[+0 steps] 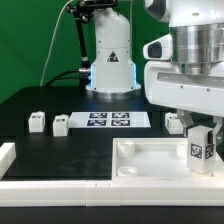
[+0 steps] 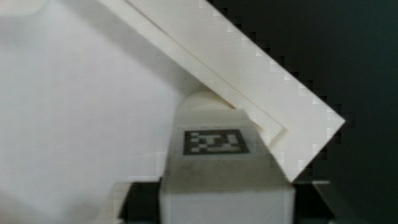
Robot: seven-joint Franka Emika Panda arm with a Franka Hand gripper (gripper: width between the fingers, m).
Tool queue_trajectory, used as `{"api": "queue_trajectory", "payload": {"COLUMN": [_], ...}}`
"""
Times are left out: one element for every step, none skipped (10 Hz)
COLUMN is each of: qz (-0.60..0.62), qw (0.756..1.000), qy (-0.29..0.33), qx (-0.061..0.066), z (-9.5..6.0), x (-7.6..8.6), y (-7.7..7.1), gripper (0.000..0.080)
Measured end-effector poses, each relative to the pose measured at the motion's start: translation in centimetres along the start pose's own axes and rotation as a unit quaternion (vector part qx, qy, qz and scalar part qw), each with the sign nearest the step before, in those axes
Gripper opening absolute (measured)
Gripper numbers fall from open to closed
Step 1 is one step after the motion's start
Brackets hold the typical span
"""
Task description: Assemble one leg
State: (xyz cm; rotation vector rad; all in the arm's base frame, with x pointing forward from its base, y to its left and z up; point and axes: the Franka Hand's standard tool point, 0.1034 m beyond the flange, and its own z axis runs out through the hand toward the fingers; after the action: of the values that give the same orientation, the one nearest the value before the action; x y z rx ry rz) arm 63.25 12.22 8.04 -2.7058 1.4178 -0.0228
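Note:
My gripper is shut on a leg, a small white post with a black-and-white tag on its face. It holds the leg upright at the corner of the large white tray-like piece at the exterior view's right. In the wrist view the leg sits between my dark fingers, its far end against the tray piece's raised corner rim. Whether the leg is in a socket is hidden. Three other legs lie on the table: two at the left and one behind my gripper.
The marker board lies flat at the middle back. The robot base stands behind it. A white frame edge runs along the left and front of the black table.

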Motion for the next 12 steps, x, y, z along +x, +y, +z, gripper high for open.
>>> {"api": "queue_trajectory", "payload": {"qz": [0.009,0.0,-0.021,-0.051,-0.107,-0.145,-0.221,-0.288,-0.341,-0.384,-0.448,-0.496], "qw": [1.0,1.0,1.0,0.999,0.994,0.989,0.975,0.958,0.94,0.923,0.894,0.869], "qy": [0.0,-0.001,-0.001,-0.001,-0.002,-0.002,-0.002,-0.003,-0.004,-0.006,-0.006,-0.007], "qx": [0.0,0.001,0.001,0.001,0.0,-0.005,-0.006,-0.006,-0.007,-0.007,-0.007,-0.007], "z": [0.01,0.03,0.04,0.08,0.12,0.17,0.23,0.26,0.24,0.22,0.25,0.25], "x": [0.02,-0.03,-0.07,-0.11,-0.19,-0.71,-0.91,-0.82,-0.67,-0.89,-0.97,-0.95], "y": [0.01,-0.03,-0.04,-0.03,-0.02,-0.12,-0.17,-0.11,-0.01,-0.1,-0.12,-0.09], "gripper": [0.0293,0.0293,0.0535,0.0535,0.0625,0.0642,0.0642,0.0648,0.0648,0.0649,0.0649,0.0649]}}
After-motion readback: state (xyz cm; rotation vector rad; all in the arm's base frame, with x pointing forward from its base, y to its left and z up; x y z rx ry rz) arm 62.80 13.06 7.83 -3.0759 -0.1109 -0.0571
